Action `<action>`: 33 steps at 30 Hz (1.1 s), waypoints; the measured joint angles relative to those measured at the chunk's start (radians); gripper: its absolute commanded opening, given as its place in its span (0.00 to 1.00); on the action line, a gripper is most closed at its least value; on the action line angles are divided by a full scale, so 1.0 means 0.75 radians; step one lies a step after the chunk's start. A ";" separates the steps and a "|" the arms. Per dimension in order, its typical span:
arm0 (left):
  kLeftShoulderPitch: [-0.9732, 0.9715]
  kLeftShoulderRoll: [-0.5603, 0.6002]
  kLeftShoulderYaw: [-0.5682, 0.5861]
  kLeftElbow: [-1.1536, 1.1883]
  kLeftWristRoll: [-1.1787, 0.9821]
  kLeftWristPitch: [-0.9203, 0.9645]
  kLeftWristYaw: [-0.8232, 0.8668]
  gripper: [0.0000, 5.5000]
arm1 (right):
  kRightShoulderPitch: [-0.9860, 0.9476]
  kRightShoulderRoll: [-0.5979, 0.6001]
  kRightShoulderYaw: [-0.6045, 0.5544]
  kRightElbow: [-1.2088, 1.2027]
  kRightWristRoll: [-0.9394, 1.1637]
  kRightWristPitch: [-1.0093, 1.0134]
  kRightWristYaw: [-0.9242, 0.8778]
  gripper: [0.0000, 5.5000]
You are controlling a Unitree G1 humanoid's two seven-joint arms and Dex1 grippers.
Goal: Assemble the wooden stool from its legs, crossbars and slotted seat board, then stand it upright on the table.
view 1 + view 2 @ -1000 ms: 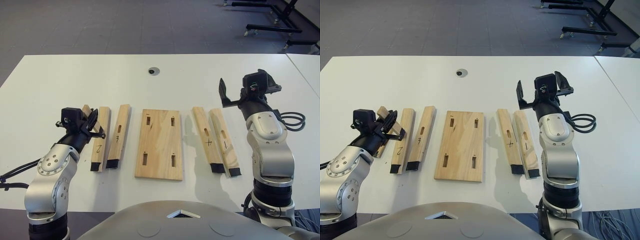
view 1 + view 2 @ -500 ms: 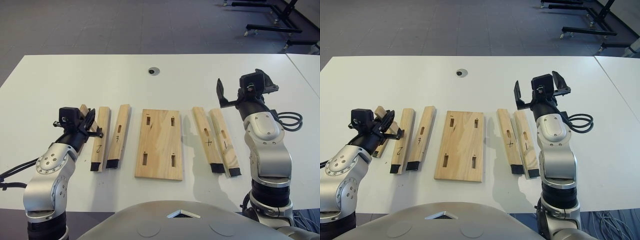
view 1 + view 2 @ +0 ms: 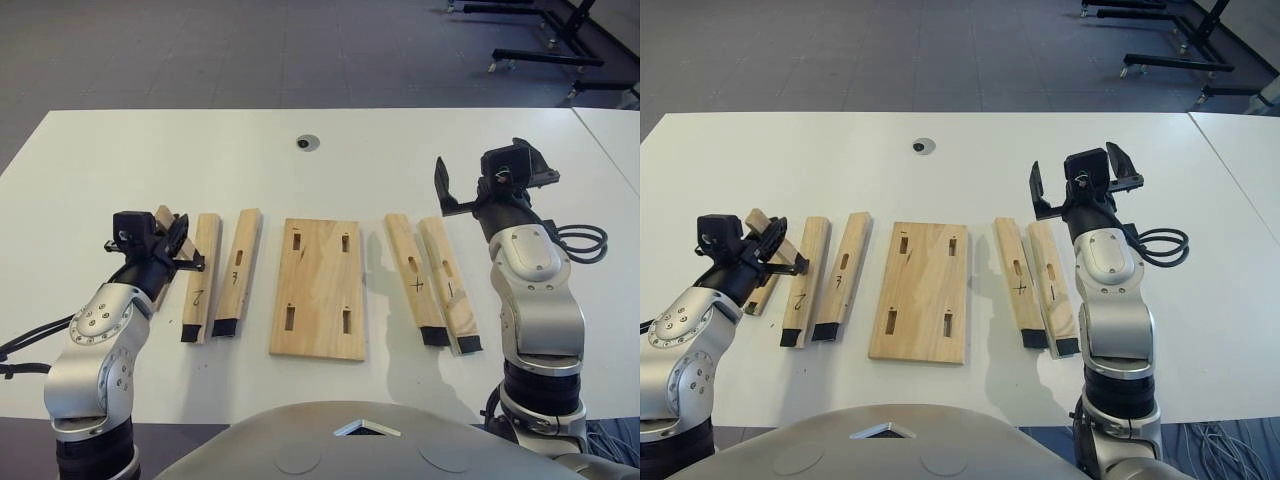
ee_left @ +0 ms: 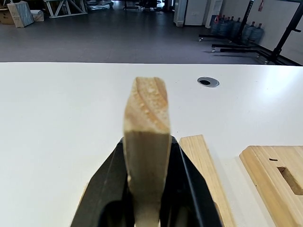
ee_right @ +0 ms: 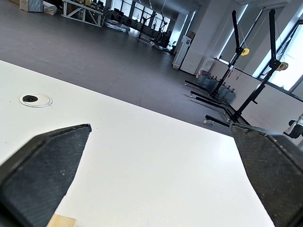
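So: left hand (image 3: 180, 250) is clamped on a short crossbar (image 4: 147, 123) at the far left of the bench (image 3: 300, 180). The wood sits snug between both fingers, its end grain pointing away from the robot and tilted up off the surface. Right hand (image 3: 490, 178) is spread wide and holds nothing. It hovers above the far ends of the right pair of legs (image 3: 432, 282).

Seat board (image 3: 318, 287) lies flat mid-bench, slots up, long axis running away from the robot. The left pair of legs (image 3: 218, 272) lies flat and parallel to it, between the board and the left hand, with the outer leg just beside that hand on its right. The right pair lies the same way on the board's other side, the two touching or nearly so.

Key relation: the held crossbar is nearest the outer left leg, but the slot facing up is in the inner one, so it likely has to swing right and tip end-down into that slot. The left arm is clearly the nearer one for this. The right hand is better placed for its own pair. Assembly looks barely begun, with nothing joined yet.
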 measured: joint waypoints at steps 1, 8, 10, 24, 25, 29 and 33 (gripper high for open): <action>0.000 -0.006 -0.014 -0.007 0.000 0.001 0.005 0.07 | 0.000 -0.007 -0.008 0.000 0.000 0.000 0.007 0.98; 0.074 -0.090 -0.049 -0.087 0.004 0.021 0.089 0.07 | -0.061 -0.079 0.011 0.009 -0.001 0.015 0.087 0.98; 0.084 -0.093 -0.058 -0.101 0.028 0.021 0.116 0.07 | -0.061 -0.096 0.004 0.008 -0.001 0.027 0.103 0.98; 0.167 -0.281 -0.062 -0.168 0.039 -0.069 0.215 0.07 | -0.061 -0.149 0.014 0.011 -0.001 0.043 0.171 0.98; 0.174 -0.283 -0.062 -0.174 0.043 -0.084 0.219 0.07 | -0.061 -0.152 0.014 0.012 -0.001 0.043 0.172 0.98; 0.198 -0.273 -0.067 -0.163 0.129 -0.176 0.223 0.07 | -0.079 -0.160 0.021 0.040 0.000 0.041 0.197 0.98; 0.198 -0.318 -0.090 -0.129 0.166 -0.250 0.260 0.07 | -0.113 -0.180 0.033 0.072 0.000 0.024 0.219 0.98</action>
